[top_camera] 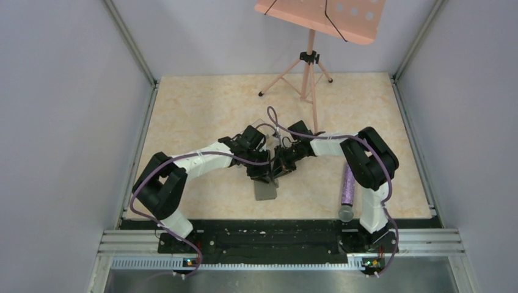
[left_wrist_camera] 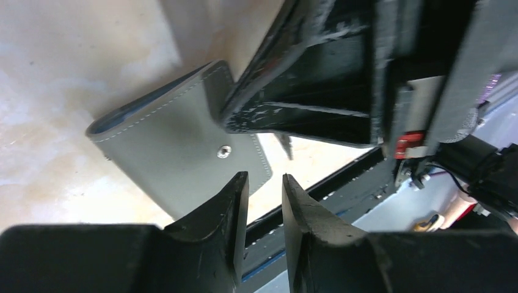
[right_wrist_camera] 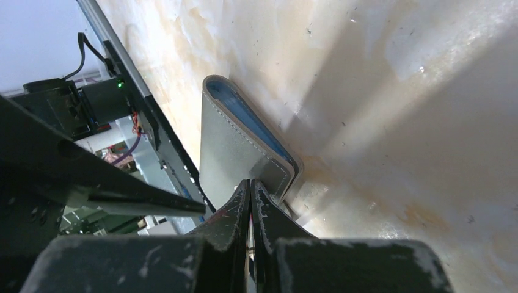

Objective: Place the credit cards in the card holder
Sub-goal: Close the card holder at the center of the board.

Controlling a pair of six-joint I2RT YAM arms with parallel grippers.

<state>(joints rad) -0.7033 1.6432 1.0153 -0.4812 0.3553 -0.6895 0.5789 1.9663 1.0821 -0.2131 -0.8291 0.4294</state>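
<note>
the card holder (top_camera: 265, 191) lies folded on the table (top_camera: 201, 110), toward 6 o'clock from its middle, snap stud up. the right gripper (right_wrist_camera: 250, 186) is clenched, its tips at the holder's flap edge; whether they nip it i cannot tell. the left gripper (left_wrist_camera: 264, 183), at the holder's 11 o'clock, is slightly parted, grasping nothing. a purple roll (top_camera: 347, 190) lies at 3 o'clock.

From above, the left gripper (top_camera: 261, 177) and right gripper (top_camera: 277, 173) hide the card holder (top_camera: 265, 193) at its 12 o'clock edge; its pockets stay unseen.
</note>
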